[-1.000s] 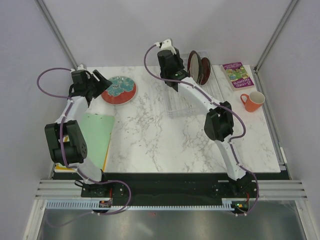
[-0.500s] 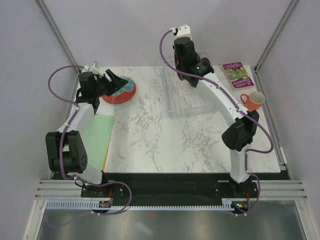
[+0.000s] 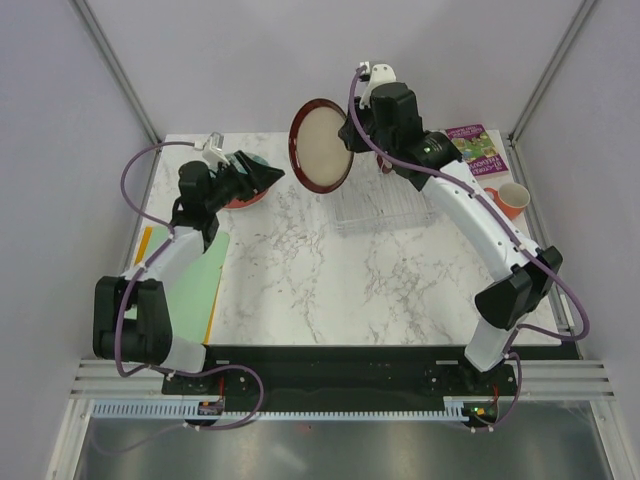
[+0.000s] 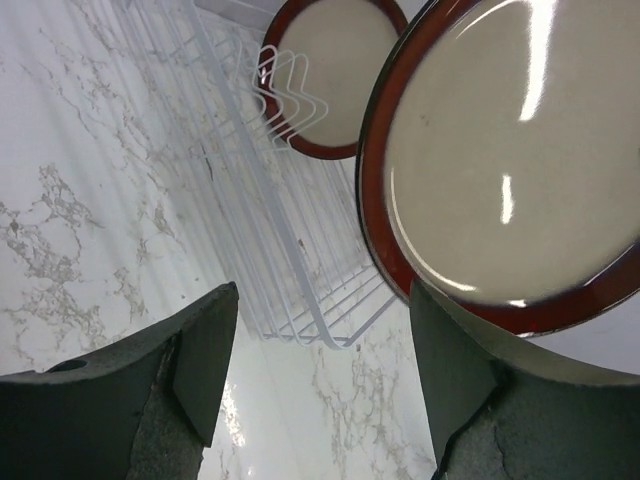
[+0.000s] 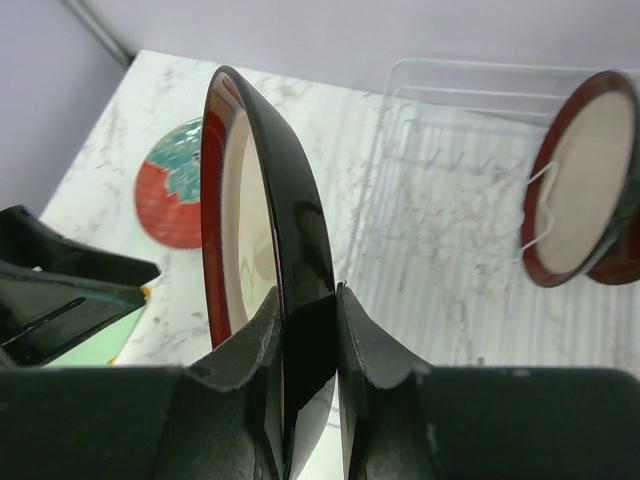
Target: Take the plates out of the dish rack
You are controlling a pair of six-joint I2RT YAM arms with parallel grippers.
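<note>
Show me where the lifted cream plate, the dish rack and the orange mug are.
lifted cream plate (image 3: 322, 145): top view, centre of its face.
dish rack (image 3: 375, 207): top view, its ribbed floor.
orange mug (image 3: 512, 197): top view, its visible part.

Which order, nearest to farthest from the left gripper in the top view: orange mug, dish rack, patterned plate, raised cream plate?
From the left gripper:
1. patterned plate, lying just beneath it.
2. cream plate, held up to its right.
3. dish rack, farther right, toward the back.
4. orange mug, far right.
</note>
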